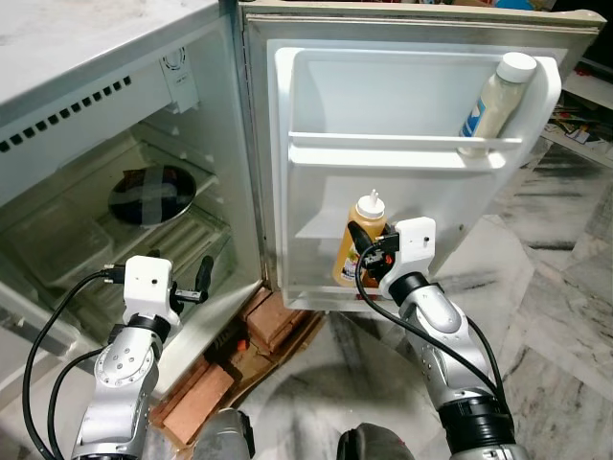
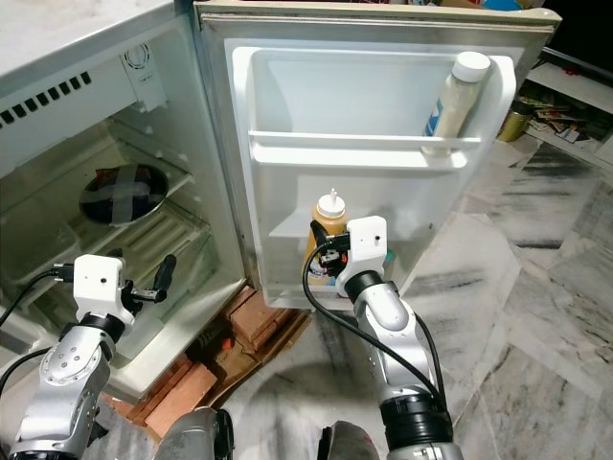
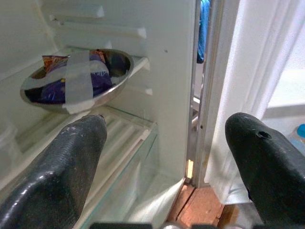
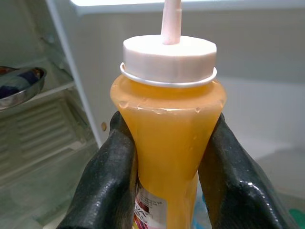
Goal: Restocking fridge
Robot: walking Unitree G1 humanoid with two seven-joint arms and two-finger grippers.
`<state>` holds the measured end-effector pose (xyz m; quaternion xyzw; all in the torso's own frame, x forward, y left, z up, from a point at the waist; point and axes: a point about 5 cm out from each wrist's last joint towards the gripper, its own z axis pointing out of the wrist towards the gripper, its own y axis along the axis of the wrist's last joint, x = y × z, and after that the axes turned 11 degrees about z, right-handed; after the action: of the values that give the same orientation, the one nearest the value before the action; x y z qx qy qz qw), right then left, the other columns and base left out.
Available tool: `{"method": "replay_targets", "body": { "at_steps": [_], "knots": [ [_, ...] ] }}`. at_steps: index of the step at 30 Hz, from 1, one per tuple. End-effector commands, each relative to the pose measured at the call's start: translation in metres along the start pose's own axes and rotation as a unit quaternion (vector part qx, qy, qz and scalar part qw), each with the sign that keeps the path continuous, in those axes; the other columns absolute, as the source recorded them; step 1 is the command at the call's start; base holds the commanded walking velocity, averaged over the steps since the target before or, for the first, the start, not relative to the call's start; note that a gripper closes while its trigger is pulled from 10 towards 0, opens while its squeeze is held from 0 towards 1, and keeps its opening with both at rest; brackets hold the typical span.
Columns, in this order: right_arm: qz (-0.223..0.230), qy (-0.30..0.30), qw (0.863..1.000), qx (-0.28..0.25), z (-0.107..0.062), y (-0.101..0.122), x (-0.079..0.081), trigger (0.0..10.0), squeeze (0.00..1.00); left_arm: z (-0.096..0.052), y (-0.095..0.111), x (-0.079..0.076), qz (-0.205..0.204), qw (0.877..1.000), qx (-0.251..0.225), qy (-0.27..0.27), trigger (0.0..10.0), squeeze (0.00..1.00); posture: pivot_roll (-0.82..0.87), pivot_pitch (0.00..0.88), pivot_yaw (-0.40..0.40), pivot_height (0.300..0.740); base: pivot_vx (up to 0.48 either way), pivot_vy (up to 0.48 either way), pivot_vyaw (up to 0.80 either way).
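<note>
Marble floor, open fridge door (image 1: 316, 192) ahead of us. Right pincer (image 1: 367, 251) clamped on orange sauce bottle (image 1: 359, 251), long axis upright, held just before lower door shelf (image 1: 306, 292); we judge next move short push forward and down. Left pincer (image 1: 199, 285) spread apart, empty, facing fridge interior, steel bowl (image 3: 76, 78) beyond.

Silver arms; black fingers (image 3: 71, 162); cables

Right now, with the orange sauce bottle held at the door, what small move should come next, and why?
Probably lower the orange sauce bottle onto the lower door shelf before releasing. The right hand is shut on it, upright, in front of the shelf, but whether its base rests there is hidden.
</note>
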<state>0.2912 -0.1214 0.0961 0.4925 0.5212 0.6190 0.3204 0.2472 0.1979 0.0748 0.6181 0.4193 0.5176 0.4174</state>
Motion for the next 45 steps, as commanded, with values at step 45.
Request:
{"method": "replay_targets", "body": {
  "at_steps": [45],
  "knots": [
    [-0.005, 0.034, 0.999, -0.009, 0.002, 0.004, 0.011, 10.0, 0.00, 0.005, 0.005, 0.001, 0.005, 1.000, -0.013, -0.004, 10.0, 0.00, -0.01, 0.142, -0.015, 0.631, 0.038, 0.000, 0.00]
  ]
}}
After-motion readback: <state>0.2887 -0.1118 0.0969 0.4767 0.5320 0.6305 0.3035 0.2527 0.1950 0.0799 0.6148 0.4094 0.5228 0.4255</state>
